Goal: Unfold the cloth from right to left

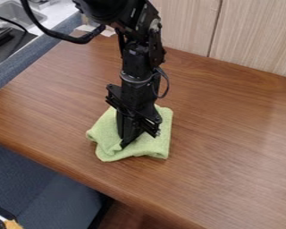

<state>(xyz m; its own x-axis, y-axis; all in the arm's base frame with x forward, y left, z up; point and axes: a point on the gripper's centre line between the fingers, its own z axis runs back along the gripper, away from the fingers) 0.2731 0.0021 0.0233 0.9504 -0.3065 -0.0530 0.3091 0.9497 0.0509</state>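
Note:
The black gripper (126, 142) hangs down from the top edge of the view over the middle of the green cloth (154, 146), its tips at the cloth's surface. Folded into a rough, uneven square, the cloth lies on the brown table left of the view's centre. A small ridge of fabric stands beside the tips, on their left. Whether any fabric is pinched cannot be told. The arm hides the cloth's upper middle part.
The wooden table (235, 147) extends around the cloth, with its front edge running diagonally at the lower left. Light wood panels (253, 36) stand behind it. A sink (17, 13) is at the upper left, and a blue-grey seat (44, 192) at the lower left.

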